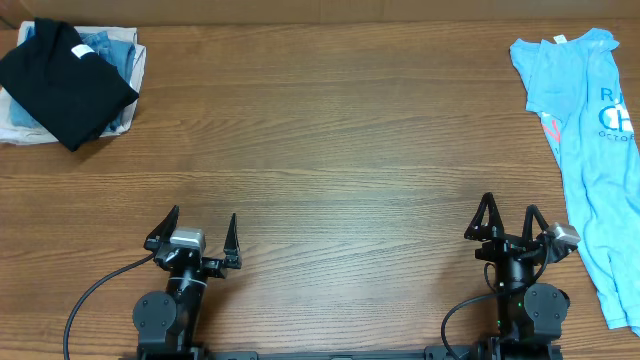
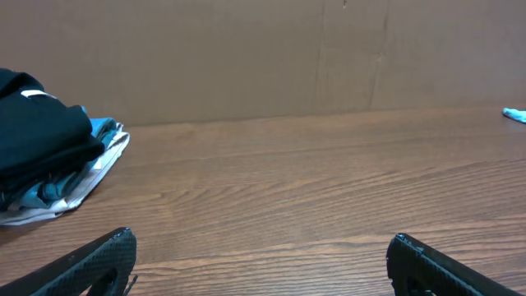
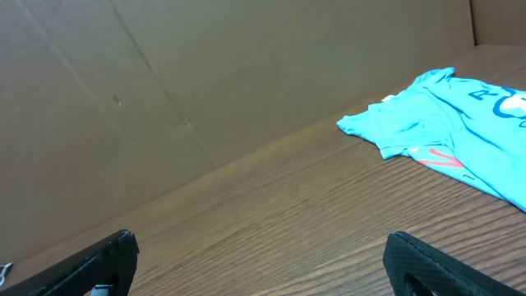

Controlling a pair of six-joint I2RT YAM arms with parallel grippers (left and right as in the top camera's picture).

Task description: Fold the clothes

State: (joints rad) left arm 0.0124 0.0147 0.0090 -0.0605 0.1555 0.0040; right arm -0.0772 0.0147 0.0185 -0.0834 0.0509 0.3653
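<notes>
The clothes, a light sky-blue t-shirt (image 1: 590, 150) with dark blue lettering and a small red-orange mark, lie loosely spread along the table's right edge, partly cut off by the overhead frame. The right wrist view shows the t-shirt (image 3: 460, 131) at its far right. A tiny corner of it (image 2: 514, 115) appears at the far right of the left wrist view. My left gripper (image 1: 200, 228) hovers near the front left, open, nothing between its fingers (image 2: 99, 259). My right gripper (image 1: 510, 215) hovers at the front right, open and empty, a short way left of the shirt.
A stack of folded garments sits at the back left corner: a black folded shirt (image 1: 65, 75) on top of denim-blue and white ones (image 1: 112, 48), also seen at the left of the left wrist view as the stack (image 2: 49, 160). A brown wall (image 2: 263, 57) backs the wooden table (image 1: 330, 150).
</notes>
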